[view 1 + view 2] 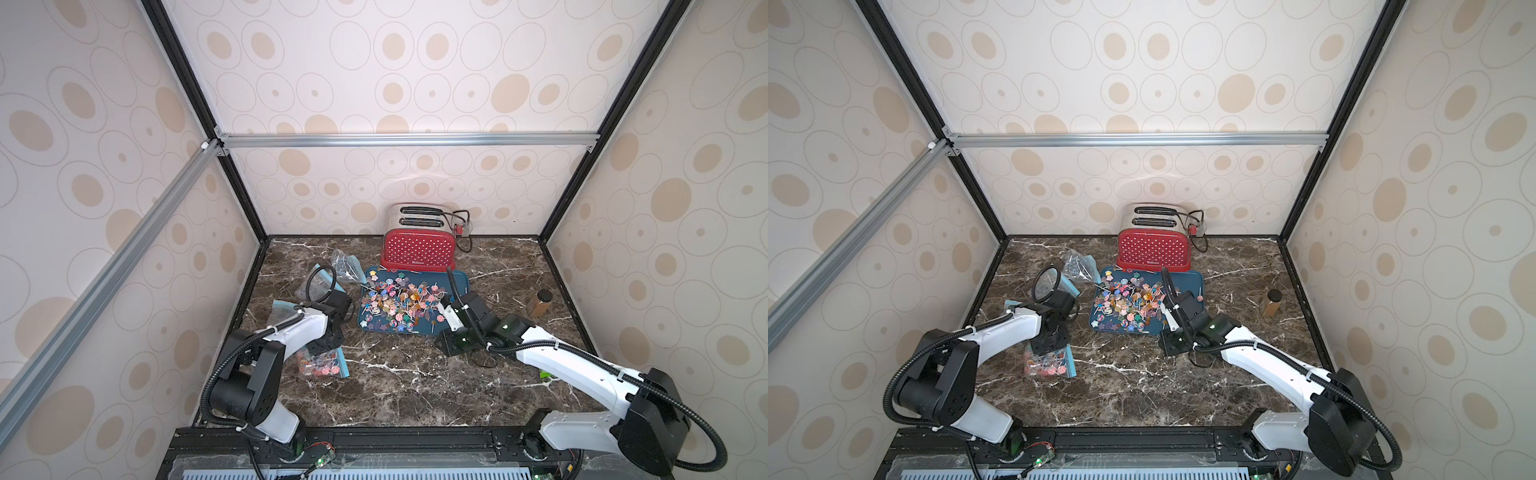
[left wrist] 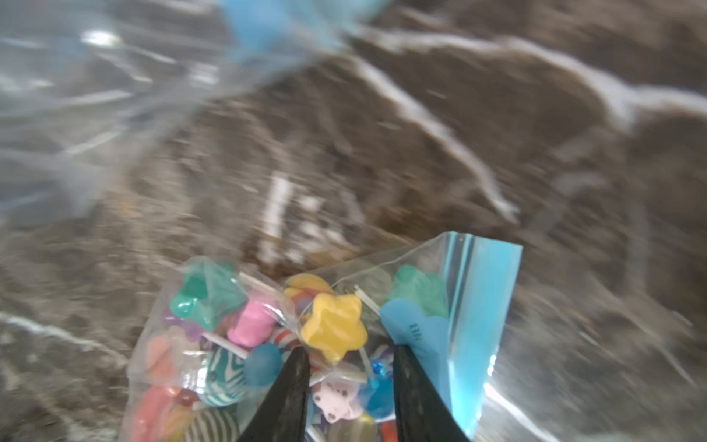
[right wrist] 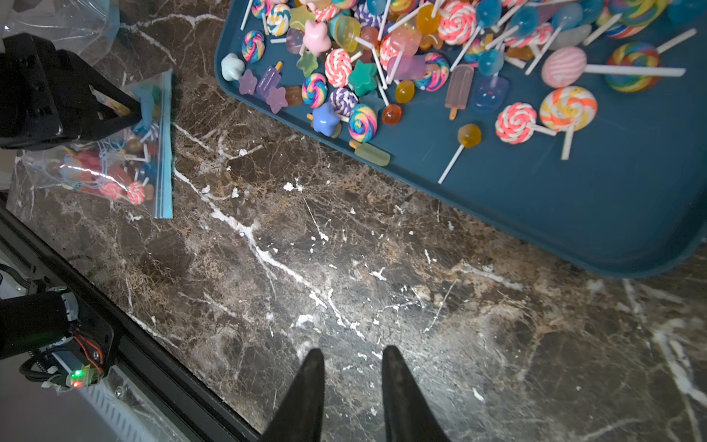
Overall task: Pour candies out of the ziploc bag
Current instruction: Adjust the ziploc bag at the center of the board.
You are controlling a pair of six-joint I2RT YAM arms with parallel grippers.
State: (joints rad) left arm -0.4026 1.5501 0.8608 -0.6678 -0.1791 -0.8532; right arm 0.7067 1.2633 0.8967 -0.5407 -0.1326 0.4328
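Dark marble bench (image 1: pixel 415 386) carries the ziploc bag (image 1: pixel 320 368) of candies (image 2: pixel 331 325) at lower left of a top view, pinched by the nearer left end effector (image 2: pixel 350 350), its blue zip edge facing the tray (image 3: pixel 574 214) up-right; the right end effector (image 3: pixel 352 350) hangs spread and empty.

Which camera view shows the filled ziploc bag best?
The left wrist view: the filled ziploc bag is close, its candies distinct. The right wrist view shows it farther off, partly behind the left tool; both top views show it small.
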